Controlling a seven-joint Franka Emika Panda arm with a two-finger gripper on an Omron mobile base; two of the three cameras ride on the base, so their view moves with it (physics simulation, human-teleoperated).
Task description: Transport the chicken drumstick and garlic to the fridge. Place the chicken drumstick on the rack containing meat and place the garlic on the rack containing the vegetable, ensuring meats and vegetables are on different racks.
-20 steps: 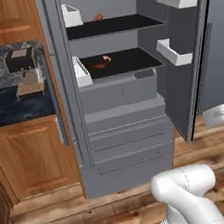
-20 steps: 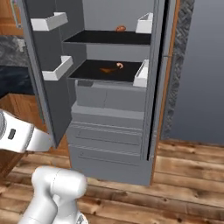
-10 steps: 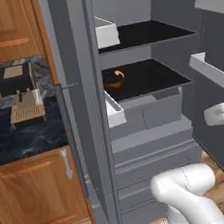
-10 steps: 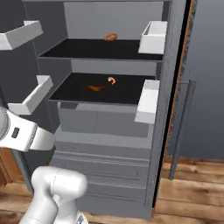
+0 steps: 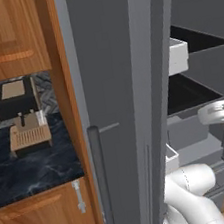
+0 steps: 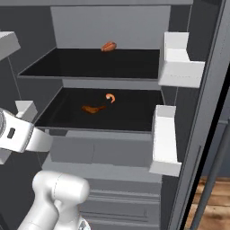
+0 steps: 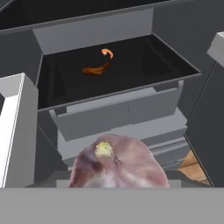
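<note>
The fridge [image 6: 112,27] stands open ahead of my hand [image 7: 119,181], which holds the garlic [image 7: 118,164] between parted fingers. On the lower rack [image 6: 134,114] ahead lies the chicken drumstick [image 7: 96,69], just beside a shrimp [image 7: 107,53].

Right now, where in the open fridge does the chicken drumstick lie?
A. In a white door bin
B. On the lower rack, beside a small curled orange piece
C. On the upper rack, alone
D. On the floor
B: the chicken drumstick lies on the lower rack of the fridge, next to the curled orange piece.
</note>
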